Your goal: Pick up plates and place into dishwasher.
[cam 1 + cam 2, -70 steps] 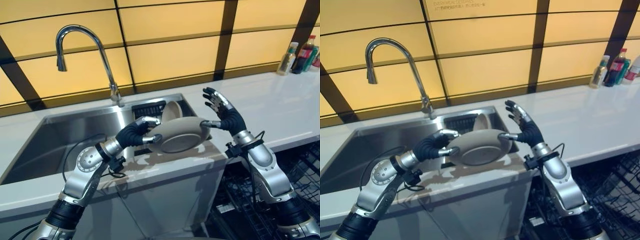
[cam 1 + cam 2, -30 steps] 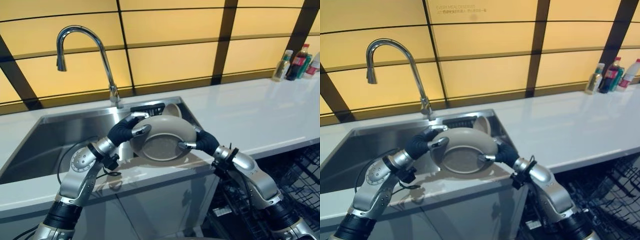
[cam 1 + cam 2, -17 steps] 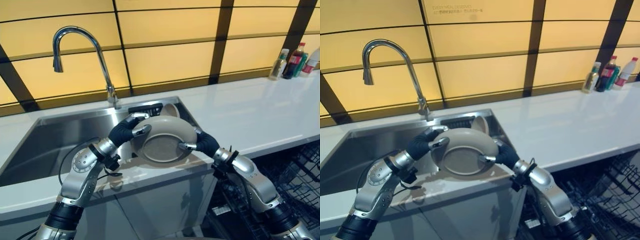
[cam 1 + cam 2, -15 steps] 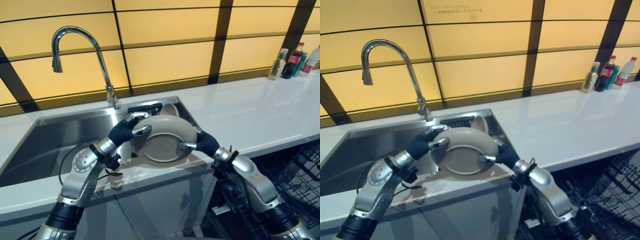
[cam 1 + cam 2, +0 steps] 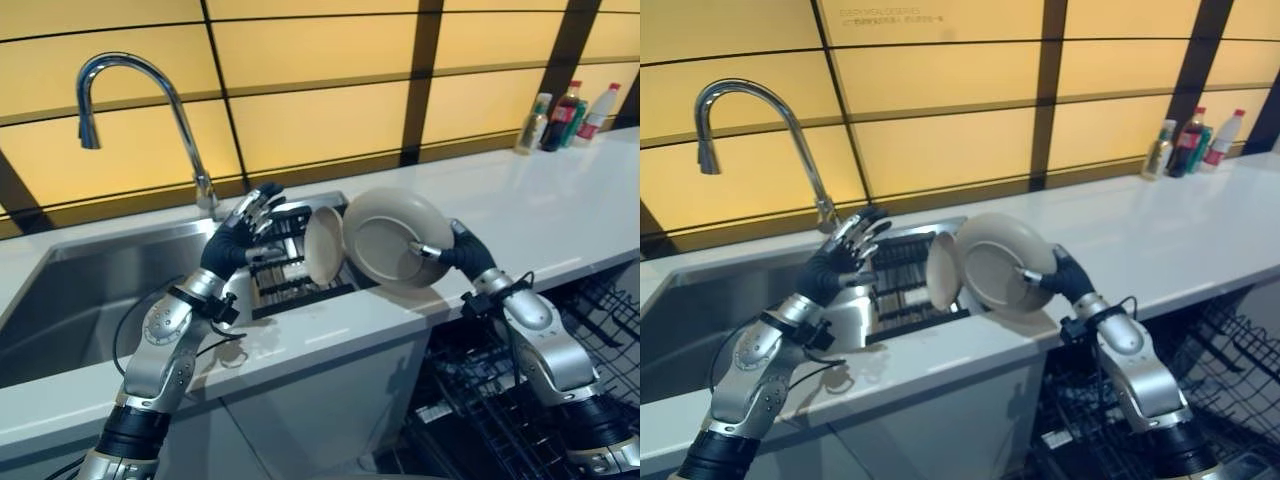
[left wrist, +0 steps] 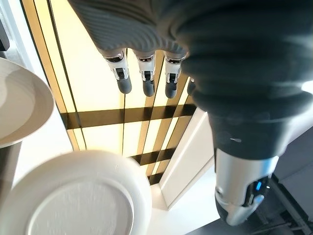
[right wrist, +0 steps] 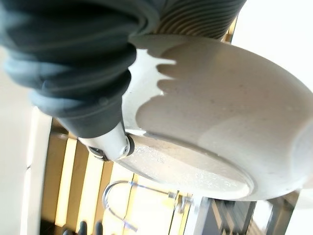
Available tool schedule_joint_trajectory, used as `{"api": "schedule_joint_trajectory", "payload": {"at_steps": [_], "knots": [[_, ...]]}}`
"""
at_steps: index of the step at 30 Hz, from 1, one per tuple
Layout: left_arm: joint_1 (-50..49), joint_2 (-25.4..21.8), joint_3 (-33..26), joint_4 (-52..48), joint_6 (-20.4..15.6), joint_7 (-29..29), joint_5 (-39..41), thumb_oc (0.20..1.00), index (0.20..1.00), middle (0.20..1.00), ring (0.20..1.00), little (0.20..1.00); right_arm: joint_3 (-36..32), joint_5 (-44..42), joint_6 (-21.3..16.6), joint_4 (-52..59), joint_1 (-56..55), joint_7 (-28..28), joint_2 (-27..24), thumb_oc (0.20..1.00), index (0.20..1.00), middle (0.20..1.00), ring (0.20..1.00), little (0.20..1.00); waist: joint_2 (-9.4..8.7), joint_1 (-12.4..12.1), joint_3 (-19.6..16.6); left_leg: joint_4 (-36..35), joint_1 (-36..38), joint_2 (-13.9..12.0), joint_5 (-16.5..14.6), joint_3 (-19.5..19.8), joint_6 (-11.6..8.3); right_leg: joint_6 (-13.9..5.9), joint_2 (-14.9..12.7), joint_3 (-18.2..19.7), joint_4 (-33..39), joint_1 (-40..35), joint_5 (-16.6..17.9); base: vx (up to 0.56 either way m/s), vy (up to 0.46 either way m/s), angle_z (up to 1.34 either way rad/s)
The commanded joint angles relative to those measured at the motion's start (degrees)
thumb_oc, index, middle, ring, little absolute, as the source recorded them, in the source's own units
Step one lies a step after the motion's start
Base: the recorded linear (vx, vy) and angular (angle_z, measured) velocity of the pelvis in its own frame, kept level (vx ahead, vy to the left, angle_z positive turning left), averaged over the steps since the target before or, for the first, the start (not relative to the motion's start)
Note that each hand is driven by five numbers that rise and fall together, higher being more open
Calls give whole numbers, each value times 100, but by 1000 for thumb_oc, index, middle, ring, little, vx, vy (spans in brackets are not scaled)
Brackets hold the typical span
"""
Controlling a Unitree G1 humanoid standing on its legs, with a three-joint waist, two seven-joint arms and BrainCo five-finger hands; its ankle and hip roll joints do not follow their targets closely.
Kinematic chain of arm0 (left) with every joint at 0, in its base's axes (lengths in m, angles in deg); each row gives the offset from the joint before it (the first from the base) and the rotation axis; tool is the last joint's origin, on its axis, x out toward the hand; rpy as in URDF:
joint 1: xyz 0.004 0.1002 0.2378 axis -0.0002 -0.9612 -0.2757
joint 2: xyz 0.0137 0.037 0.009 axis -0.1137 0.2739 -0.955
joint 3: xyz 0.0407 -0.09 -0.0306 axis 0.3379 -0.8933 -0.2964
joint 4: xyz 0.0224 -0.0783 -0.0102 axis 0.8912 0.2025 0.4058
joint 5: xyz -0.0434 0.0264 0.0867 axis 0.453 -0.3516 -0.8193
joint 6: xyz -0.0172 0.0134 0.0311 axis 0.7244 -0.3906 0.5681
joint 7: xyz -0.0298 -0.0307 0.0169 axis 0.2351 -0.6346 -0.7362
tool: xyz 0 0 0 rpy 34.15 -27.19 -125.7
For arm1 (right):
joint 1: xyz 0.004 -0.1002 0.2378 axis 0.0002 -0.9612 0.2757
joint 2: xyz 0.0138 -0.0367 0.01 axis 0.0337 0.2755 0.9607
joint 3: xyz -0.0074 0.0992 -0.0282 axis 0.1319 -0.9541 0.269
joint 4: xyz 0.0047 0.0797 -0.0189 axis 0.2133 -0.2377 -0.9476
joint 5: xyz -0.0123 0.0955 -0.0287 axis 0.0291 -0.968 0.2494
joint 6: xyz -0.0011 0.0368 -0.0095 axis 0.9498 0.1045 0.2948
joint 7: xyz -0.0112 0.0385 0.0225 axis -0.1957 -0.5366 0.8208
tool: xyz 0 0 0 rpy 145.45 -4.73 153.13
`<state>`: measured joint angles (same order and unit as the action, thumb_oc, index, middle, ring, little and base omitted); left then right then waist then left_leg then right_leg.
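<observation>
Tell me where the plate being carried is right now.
The plate is in the right hand, held on edge above the counter beside the sink's right end, next to a second plate in the rack.

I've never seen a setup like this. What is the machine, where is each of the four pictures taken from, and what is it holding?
It is a two-armed humanoid robot at a kitchen counter. Two pictures come from cameras in its head, looking down at the sink. The other two come from cameras on its wrists, looking along each hand from very close.

The right hand grips a beige plate by its rim, held nearly on edge above the counter's front. The left hand hovers over the sink with its fingers spread, holding nothing. A second plate stands on edge in a dark rack in the sink. A tap rises behind, bottles stand far right, and the dishwasher rack is open below.
</observation>
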<state>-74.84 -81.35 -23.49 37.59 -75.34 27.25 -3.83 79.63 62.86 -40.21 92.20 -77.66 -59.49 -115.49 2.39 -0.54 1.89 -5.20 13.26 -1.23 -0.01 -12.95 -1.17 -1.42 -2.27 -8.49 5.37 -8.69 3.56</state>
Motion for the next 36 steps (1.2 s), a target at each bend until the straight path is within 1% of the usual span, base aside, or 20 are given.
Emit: {"api": "schedule_joint_trajectory", "payload": {"at_steps": [1, 8, 14, 16, 20, 22, 24, 28, 31, 35, 36], "knots": [[339, -168, -149, 230, -272, -186, 271, 1000, 1000, 1000, 1000, 1000, -395, 334, -372, -141, 699, 206, -133, 200, 200, 200, 200, 200, -217, 87, -176, 20, -155, 95, -502, -8, 80, -451, -187, -125, -37, 31, -454, -36, -44, -13], [259, -271, -444, 293, -247, -243, 290, 1000, 1000, 1000, 1000, 1000, -926, 737, -451, -249, 318, 564, -404, 200, 200, 200, 200, 200, -233, 275, -152, 20, -147, 83, -558, -193, 110, -449, -130, 32, -37, 113, -433, -24, -59, -15], [-9, -316, -895, 415, -205, -112, 160, 1000, 1000, 1000, 1000, 1000, -1599, 708, -515, -247, -420, 703, -391, 200, 200, 200, 200, 200, -221, 472, -79, 20, -132, 93, -627, -367, 161, -488, -127, 173, -37, 218, -381, 5, -103, -13], [-31, -367, -977, 476, -191, -86, 132, 1000, 1000, 1000, 1000, 1000, -1720, 725, -491, -289, -563, 787, -383, 200, 200, 200, 200, 200, -209, 533, -32, 20, -134, 106, -639, -412, 179, -498, -129, 215, -37, 255, -361, -1, -127, -16], [-43, -431, -1105, 650, -273, -82, 81, 1000, 1000, 1000, 1000, 1000, -1911, 767, -527, -506, -729, 899, -405, 200, 200, 200, 200, 200, -169, 653, 116, 20, -152, 122, -659, -494, 207, -534, -140, 306, -37, 375, -290, -22, -122, -17], [-20, -481, -1148, 721, -340, -167, 59, 1000, 1000, 1000, 1000, 1000, -1991, 824, -510, -707, -762, 991, -492, 200, 200, 200, 200, 200, -98, 760, 267, 20, -175, 123, -667, -522, 210, -579, -153, 361, -37, 449, -260, -44, -93, -9], [15, -512, -1142, 757, -432, -279, 75, 1000, 1000, 1000, 1000, 1000, -2002, 720, -498, -855, -739, 1016, -601, 200, 200, 200, 200, 200, -30, 814, 382, 20, -249, 127, -635, -539, 203, -591, -163, 408, -52, 549, -235, -88, -52, -12], [119, -517, -1087, 772, -601, -622, 179, 1000, 1000, 1000, 1000, 1000, -1911, 635, -455, -1216, -508, 990, -858, 200, 200, 200, 200, 200, 167, 904, 704, 75, -478, 158, -540, -540, 193, -590, -205, 529, -238, 865, -242, -102, -19, -23], [300, -435, -969, 743, -660, -933, 174, 1000, 1000, 1000, 1000, 1000, -1674, 529, -384, -1485, -75, 998, -1092, 200, 200, 200, 200, 200, 341, 965, 1043, 490, -796, 186, -602, -550, 203, -525, -288, 630, -542, 1140, -347, -113, 24, -12], [405, -305, -839, 719, -627, -1118, 175, 1000, 1000, 1000, 1000, 1000, -1482, 461, -241, -1647, 124, 884, -1296, 200, 200, 200, 200, 200, 456, 1018, 1335, 1134, -1115, 193, -709, -583, 186, -414, -392, 643, -1127, 1375, -591, -18, 28, -16], [406, -275, -815, 708, -594, -1134, 171, 1000, 1000, 1000, 1000, 1000, -1475, 461, -226, -1663, 104, 850, -1319, 200, 200, 200, 200, 200, 475, 1028, 1362, 1195, -1146, 195, -714, -575, 180, -395, -401, 643, -1225, 1401, -640, 37, 14, -3]]}}
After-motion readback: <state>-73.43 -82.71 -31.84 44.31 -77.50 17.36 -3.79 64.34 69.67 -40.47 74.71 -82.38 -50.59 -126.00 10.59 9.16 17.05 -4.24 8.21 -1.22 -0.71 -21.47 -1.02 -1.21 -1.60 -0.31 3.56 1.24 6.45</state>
